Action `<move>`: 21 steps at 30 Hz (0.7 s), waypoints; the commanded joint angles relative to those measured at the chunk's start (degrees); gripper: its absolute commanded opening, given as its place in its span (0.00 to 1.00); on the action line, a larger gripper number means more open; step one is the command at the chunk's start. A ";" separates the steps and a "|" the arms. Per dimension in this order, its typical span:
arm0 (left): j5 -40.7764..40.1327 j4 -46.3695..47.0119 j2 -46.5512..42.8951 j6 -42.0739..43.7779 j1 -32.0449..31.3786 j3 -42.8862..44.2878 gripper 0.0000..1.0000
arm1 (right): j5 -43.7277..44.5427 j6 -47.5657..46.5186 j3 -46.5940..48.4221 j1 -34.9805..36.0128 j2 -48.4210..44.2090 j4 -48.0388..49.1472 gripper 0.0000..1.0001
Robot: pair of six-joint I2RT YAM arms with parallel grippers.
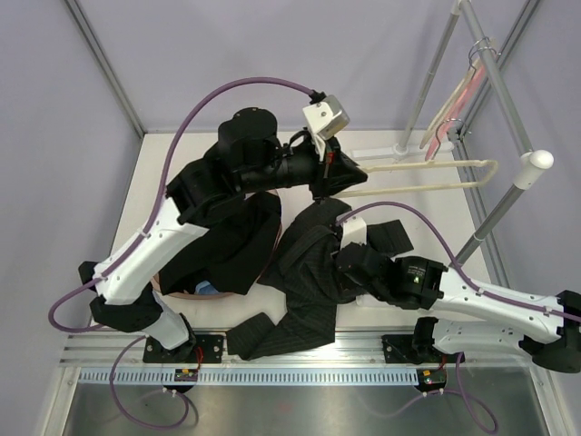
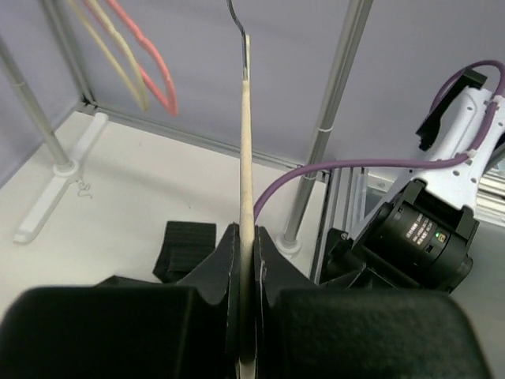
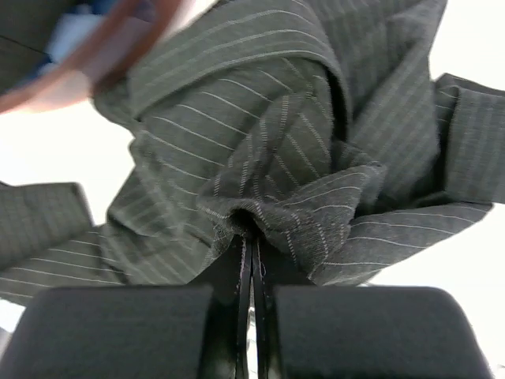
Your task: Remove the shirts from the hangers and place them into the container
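Observation:
My left gripper (image 1: 338, 178) is shut on a bare cream hanger (image 1: 436, 163) that lies level and points right toward the rack; in the left wrist view its bar (image 2: 245, 158) runs straight up from between the jaws (image 2: 248, 241). My right gripper (image 1: 344, 253) is shut on a bunched fold of the charcoal pinstriped shirt (image 1: 309, 272), which lies crumpled on the table (image 3: 276, 118). The black shirt (image 1: 231, 241) drapes over the container (image 1: 182, 292), and a bit of light blue shirt (image 1: 207, 289) shows inside. The container's blurred rim (image 3: 102, 55) sits at upper left of the right wrist view.
A pink hanger (image 1: 465, 95) and a cream hanger (image 1: 442, 113) hang on the grey rack at back right. The rack's slanted pole with a white cap (image 1: 539, 160) and its white foot (image 2: 55, 189) stand on the table's right side.

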 commanded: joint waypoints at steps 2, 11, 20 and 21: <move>5.48 12.54 3.43 -3.05 -0.63 4.48 0.00 | 1.11 4.14 -0.43 2.39 -0.24 3.86 0.00; 5.48 27.40 12.22 -7.97 -2.30 6.05 0.00 | 2.16 8.00 -3.51 4.67 -2.61 3.68 0.00; 3.73 24.95 19.27 -7.71 -2.30 10.90 0.00 | 5.59 9.15 -2.10 6.09 -5.51 -0.01 0.00; 2.68 23.99 18.92 -7.01 -2.30 10.11 0.00 | 6.11 8.98 -1.41 6.00 -5.42 -0.36 0.00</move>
